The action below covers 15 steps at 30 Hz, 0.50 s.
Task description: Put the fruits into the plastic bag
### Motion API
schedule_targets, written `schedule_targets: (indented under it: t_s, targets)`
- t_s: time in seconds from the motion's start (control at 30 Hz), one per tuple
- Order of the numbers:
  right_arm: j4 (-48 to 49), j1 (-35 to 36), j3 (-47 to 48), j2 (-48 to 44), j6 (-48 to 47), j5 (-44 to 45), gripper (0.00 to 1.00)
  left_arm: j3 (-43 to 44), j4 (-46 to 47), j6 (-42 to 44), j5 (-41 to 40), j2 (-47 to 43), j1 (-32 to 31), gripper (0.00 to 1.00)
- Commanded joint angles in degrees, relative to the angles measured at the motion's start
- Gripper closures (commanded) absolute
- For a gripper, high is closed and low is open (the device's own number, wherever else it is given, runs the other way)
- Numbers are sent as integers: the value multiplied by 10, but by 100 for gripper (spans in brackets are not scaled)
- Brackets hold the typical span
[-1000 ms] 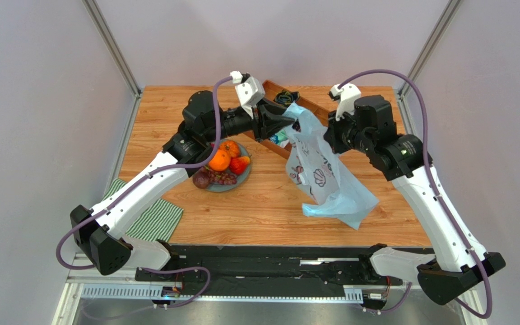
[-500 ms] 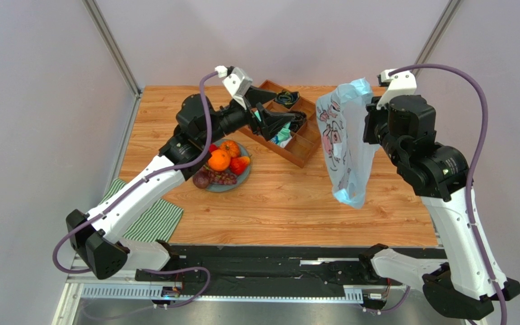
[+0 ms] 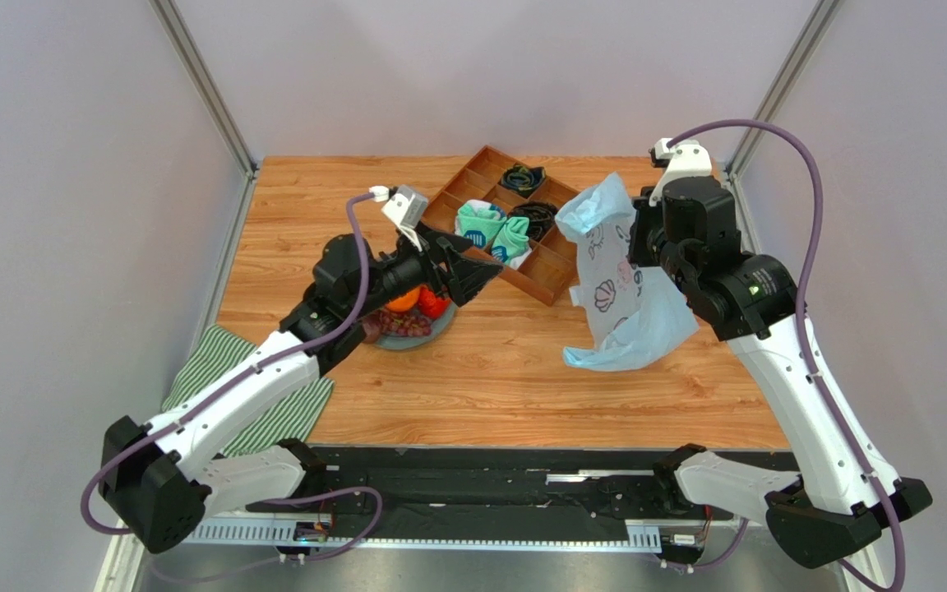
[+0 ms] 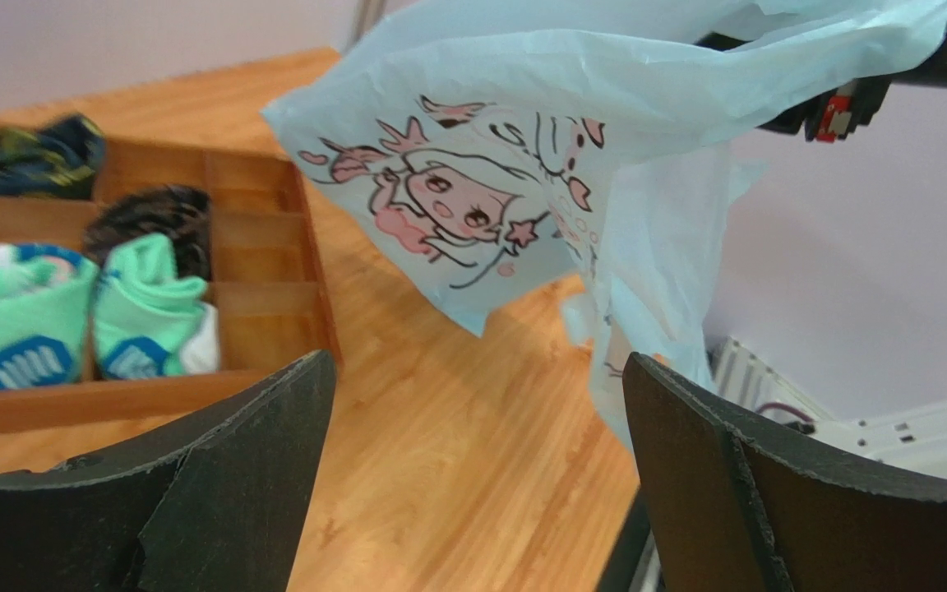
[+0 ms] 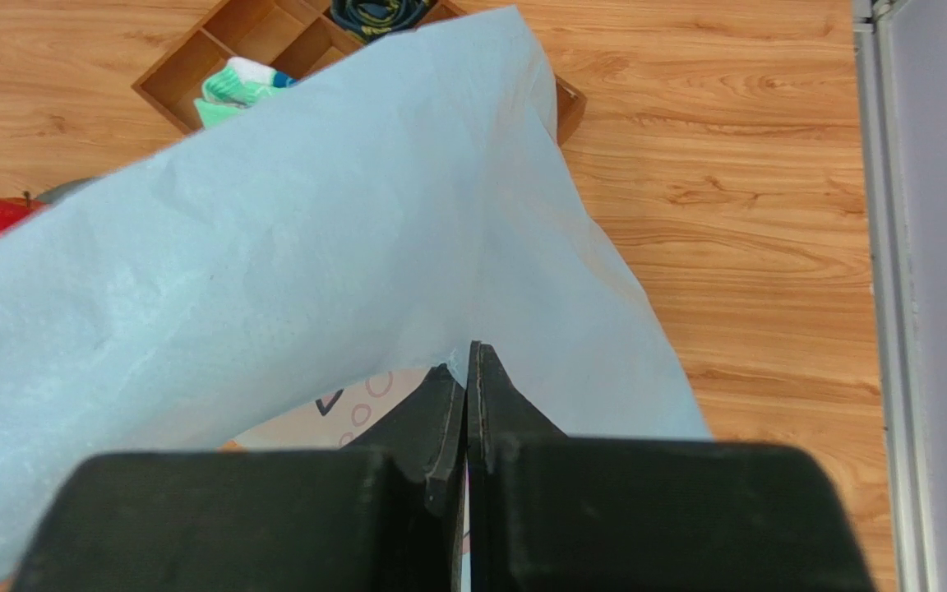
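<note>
Right gripper [image 5: 467, 360] pinched thin plastic bag [image 3: 614, 290] at top edge, hanging right of wooden tray [image 3: 555, 291]; left gripper [image 4: 476, 370] spread, empty. Film likely light, floppy, slippery, best gripped at handles. Fruits [image 3: 411, 311] sat on grey plate [image 3: 442, 331].

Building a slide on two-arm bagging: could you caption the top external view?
Right gripper holds the plastic bag by its edge; left gripper, open and empty, hangs beside the fruits.
</note>
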Motion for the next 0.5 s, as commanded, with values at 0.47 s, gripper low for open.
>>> schedule_targets:
  t_s: [0.47]
  targets:
    - [85,1,-23,3,52,-54,100,-13,390,-208,136,222,-69,5]
